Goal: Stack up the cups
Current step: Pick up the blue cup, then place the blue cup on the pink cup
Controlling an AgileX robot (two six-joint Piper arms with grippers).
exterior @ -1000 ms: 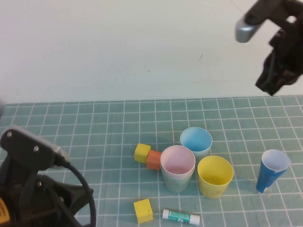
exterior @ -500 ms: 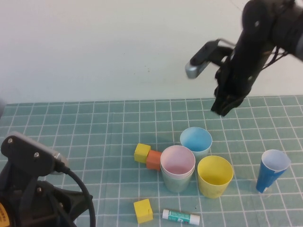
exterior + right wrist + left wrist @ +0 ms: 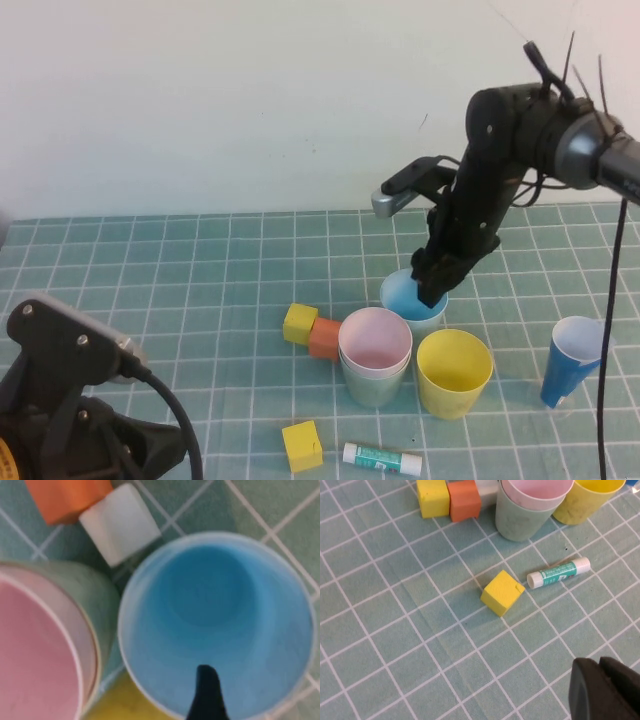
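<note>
The pink cup [image 3: 375, 338] sits nested inside the green cup [image 3: 374, 386] at the middle of the mat. The light blue cup [image 3: 408, 294] stands upright just behind them, and the yellow cup [image 3: 455, 370] stands to their right. My right gripper [image 3: 432, 290] is down at the light blue cup's rim and open; one finger [image 3: 206, 685] reaches inside the light blue cup [image 3: 215, 620], the other is out of view. My left gripper [image 3: 605, 680] is shut and empty, high over the mat near the front left.
A tall dark blue cup [image 3: 575, 360] leans at the right. A yellow block [image 3: 300, 322] and an orange block [image 3: 324, 338] lie left of the stack, with a white block [image 3: 120, 522] behind. Another yellow block [image 3: 302, 445] and a glue stick [image 3: 382, 459] lie in front.
My right arm swung down and left from the upper right corner to the light blue cup, and its gripper opened. The left arm barely moved. The cups stayed put.
</note>
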